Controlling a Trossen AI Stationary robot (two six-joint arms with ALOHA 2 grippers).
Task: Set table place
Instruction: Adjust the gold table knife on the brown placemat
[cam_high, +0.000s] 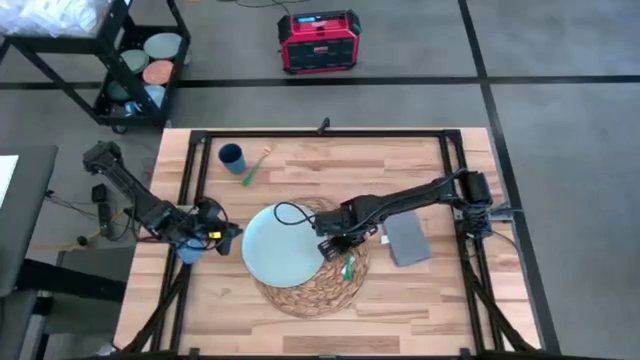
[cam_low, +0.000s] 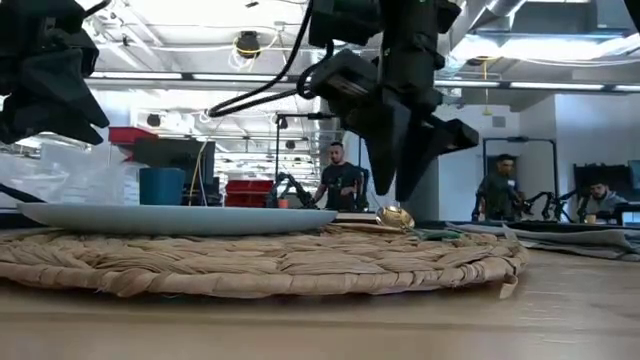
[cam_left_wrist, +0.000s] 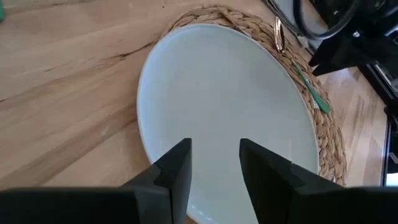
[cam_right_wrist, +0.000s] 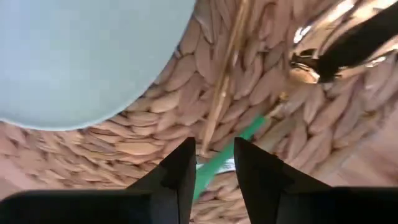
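Note:
A pale blue plate (cam_high: 282, 245) lies on the left part of the round woven mat (cam_high: 335, 290) at the table's middle. Green-handled cutlery (cam_high: 348, 266) with gold ends lies on the mat's right part, beside the plate. My right gripper (cam_right_wrist: 214, 168) hangs open just above it, fingers pointing down, the green handle (cam_right_wrist: 239, 140) showing below the gap. My left gripper (cam_left_wrist: 214, 168) is open above the plate's left rim (cam_left_wrist: 146, 143) and clear of it. A dark blue cup (cam_high: 232, 157) and another green-handled piece (cam_high: 250, 170) sit at the far left.
A grey napkin (cam_high: 407, 238) lies flat on the table right of the mat. Black frame rails (cam_high: 330, 131) edge the table. Bare wood lies near the front edge. A black cart (cam_high: 140, 60) and a red box (cam_high: 318, 42) stand on the floor beyond the far edge.

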